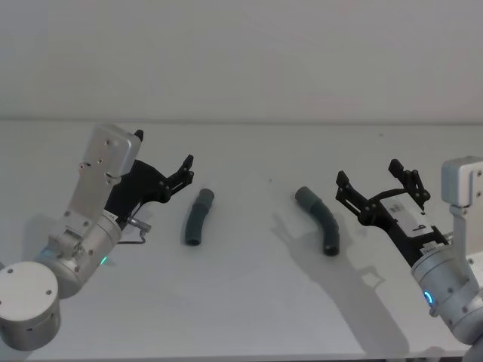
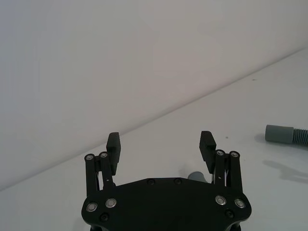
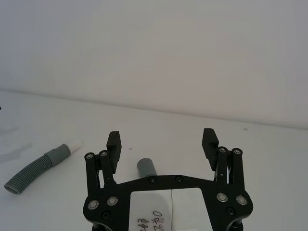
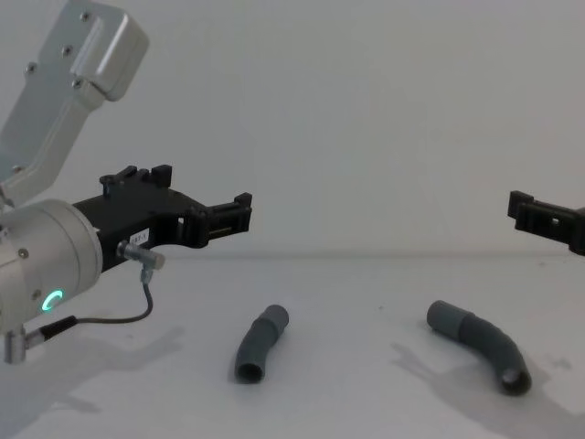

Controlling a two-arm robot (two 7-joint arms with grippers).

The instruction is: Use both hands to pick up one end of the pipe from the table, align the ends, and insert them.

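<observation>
Head view: on the white table [image 1: 241,317] the pipe's two parts lie well apart. The short piece [image 1: 198,217] is near the left gripper [image 1: 179,177], and the curved piece [image 1: 321,219] is just beside the right gripper [image 1: 367,179]. Both grippers hover with fingers spread wide, holding nothing. From the left wrist, the short piece's cuff barely peeks past the gripper's body and the curved piece is cut off. The chest view crops the right gripper at its edge.
</observation>
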